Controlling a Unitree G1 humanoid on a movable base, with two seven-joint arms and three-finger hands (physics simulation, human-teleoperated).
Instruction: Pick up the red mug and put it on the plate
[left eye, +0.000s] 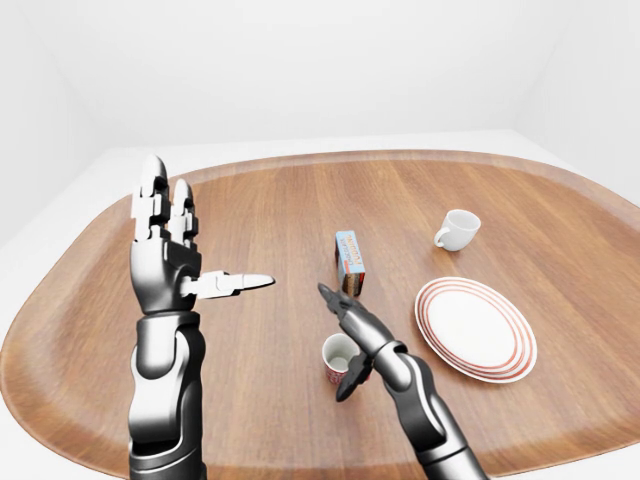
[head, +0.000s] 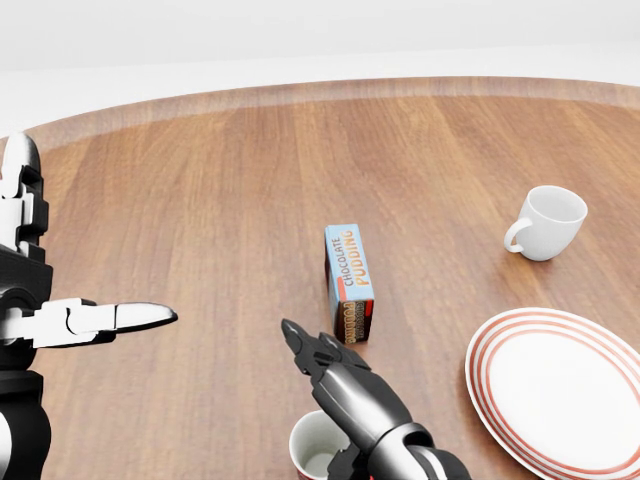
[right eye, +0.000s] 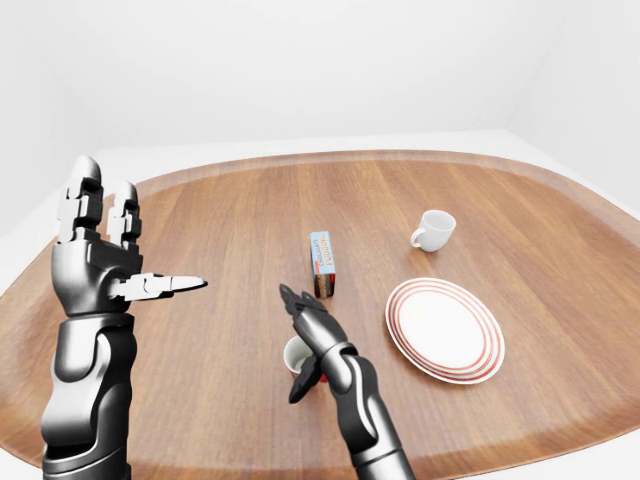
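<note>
Red mug upright on the wooden counter, just left of the red-ringed plate in the left-eye view, below the pudding box. Right hand poised over the rim, fingers close together, thumb hanging beside the wall, nothing gripped. Left hand raised well apart, open too. Best done by lowering, closing squarely round the body, lifting straight, then carrying right clear of the white cup.
</note>
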